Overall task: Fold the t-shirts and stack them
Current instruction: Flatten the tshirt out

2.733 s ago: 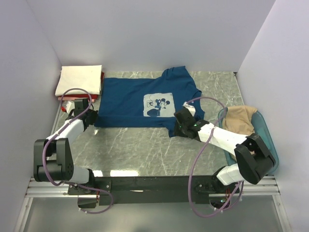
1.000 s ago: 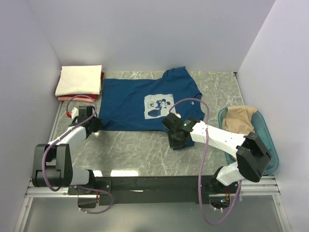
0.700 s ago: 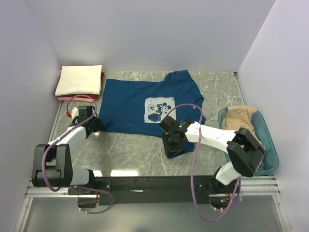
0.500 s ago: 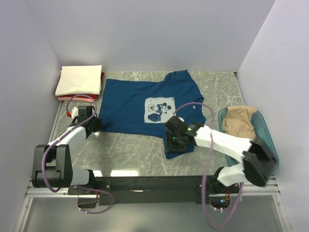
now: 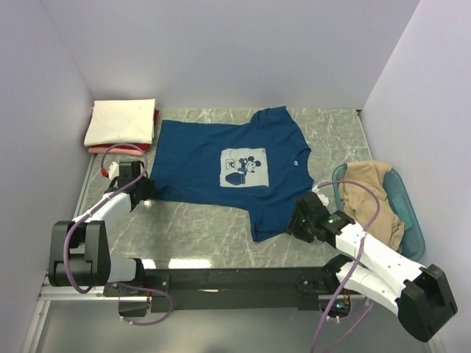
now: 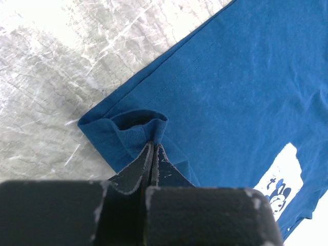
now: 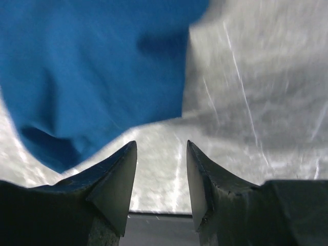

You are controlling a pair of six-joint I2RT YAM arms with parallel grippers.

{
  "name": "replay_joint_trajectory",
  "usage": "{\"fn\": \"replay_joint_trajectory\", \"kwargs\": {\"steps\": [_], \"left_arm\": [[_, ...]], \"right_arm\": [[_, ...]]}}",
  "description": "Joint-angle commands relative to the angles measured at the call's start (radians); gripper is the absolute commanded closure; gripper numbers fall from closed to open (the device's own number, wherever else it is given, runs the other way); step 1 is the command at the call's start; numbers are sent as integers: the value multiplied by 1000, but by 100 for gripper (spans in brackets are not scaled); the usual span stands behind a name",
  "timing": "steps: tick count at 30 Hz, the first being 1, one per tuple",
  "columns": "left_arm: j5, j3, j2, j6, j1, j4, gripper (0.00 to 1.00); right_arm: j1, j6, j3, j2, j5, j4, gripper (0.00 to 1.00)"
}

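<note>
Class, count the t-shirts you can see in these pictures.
5: blue t-shirt spread mid-table; cream t-shirt folded atop red and pink t-shirts, far left; tan t-shirt in the tub. Others may be hidden.

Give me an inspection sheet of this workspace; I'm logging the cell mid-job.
Surface: grey marbled table, flat, no spills seen.
Job's things: blue t-shirt spread print-up; cream t-shirt folded on red and pink t-shirts in the far left corner; tan t-shirt bunched in the tub.
Clutter: teal tub at the right edge.
Grippers: left tool shut on the blue t-shirt's hem corner; right tool open, holding nothing, beside the shirt's near right corner.
Cables: purple cables loop off both arms, one above the tub.
Surroundings: plain pale walls on three sides.
</note>
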Motion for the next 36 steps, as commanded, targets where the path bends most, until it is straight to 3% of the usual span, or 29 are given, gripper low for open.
{"fn": "replay_joint_trajectory", "kwargs": {"steps": [1, 8, 14, 20, 36], "left_arm": [[15, 5, -24, 16, -3, 35, 100], [25, 12, -17, 19, -3, 32, 100], [20, 14, -32, 23, -1, 25, 100], [25, 8, -37, 22, -3, 29, 100], [28, 9, -38, 22, -1, 34, 100]], "right_arm": [[-36, 0, 6, -26, 69, 120, 49], [-77, -25, -1, 75, 98, 254, 49], [-80, -43, 65, 111, 112, 164, 55], [-80, -34, 31, 8, 104, 61, 53], [-82, -17, 16, 71, 47, 182, 57]]}}
